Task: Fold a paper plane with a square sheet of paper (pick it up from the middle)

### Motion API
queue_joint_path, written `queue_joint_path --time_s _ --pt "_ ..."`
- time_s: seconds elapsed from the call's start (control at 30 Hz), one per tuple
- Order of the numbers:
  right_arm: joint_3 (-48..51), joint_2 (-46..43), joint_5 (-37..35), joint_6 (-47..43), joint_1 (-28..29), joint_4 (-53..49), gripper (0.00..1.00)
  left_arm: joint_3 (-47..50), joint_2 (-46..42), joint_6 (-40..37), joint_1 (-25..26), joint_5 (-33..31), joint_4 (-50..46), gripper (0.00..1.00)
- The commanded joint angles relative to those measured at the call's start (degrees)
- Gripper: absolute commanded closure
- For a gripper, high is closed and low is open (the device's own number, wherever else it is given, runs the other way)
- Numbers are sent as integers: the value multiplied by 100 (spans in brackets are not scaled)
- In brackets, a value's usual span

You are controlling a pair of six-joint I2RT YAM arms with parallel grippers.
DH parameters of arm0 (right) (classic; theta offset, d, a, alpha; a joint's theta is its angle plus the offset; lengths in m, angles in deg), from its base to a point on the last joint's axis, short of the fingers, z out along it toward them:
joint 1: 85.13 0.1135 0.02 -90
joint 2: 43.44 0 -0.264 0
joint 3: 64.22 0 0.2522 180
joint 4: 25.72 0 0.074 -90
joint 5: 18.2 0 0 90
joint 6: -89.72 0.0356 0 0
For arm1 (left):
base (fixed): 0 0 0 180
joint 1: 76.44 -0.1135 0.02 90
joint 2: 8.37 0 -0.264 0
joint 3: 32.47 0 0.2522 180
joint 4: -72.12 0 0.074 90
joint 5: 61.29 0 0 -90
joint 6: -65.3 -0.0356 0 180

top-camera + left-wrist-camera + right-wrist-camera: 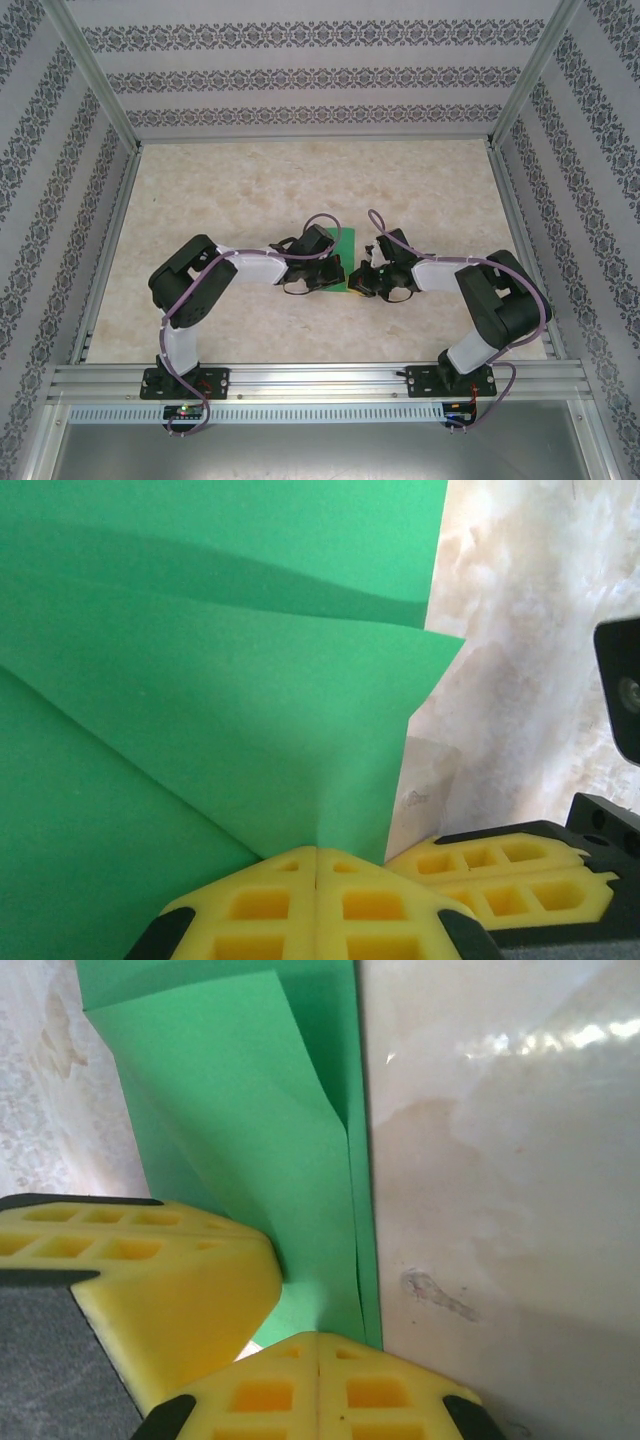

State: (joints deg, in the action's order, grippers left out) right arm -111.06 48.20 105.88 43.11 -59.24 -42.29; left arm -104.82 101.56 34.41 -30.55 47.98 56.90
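Note:
The bright green sheet of paper (346,246) lies mid-table as a narrow folded strip between my two grippers. In the left wrist view the paper (200,680) rises in overlapping flaps with a crease, and my left gripper (316,856) is shut on its lower edge. My right gripper (317,1340) is shut on the paper (230,1090) beside a long straight fold. The grippers meet almost tip to tip: the right one's yellow fingers (500,865) sit just right of the left's, and the left one's yellow finger (150,1280) presses the paper next to the right's. From above, the left gripper (335,276) and right gripper (358,281) cover the paper's near end. I cannot tell whether it has a plane's shape.
The beige marbled table (250,190) spreads all round the paper. Patterned walls and metal frame posts (95,75) close in the left, back and right sides. An aluminium rail (320,380) carries both arm bases along the near edge.

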Motion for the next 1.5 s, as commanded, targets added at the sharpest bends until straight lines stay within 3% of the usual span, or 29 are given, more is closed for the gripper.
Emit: queue_joint_path --time_s 0.0,0.3,0.57,1.07,1.47 --pt "127 300 -596 -182 76 -584 97 -23 61 -215 -262 -359 -187 100" --pt "-32 333 -654 -347 76 -946 99 -172 108 -396 -374 -321 -491 100" --pt "99 299 -616 -598 27 -1234 99 -144 335 -378 -461 -264 -178 100" --pt "93 313 -735 -909 -208 -1453 100 -213 320 -765 -971 -211 -327 100" --pt "-47 346 -640 -989 -211 -1511 100 -713 388 -1145 -1323 -322 -1030 99"
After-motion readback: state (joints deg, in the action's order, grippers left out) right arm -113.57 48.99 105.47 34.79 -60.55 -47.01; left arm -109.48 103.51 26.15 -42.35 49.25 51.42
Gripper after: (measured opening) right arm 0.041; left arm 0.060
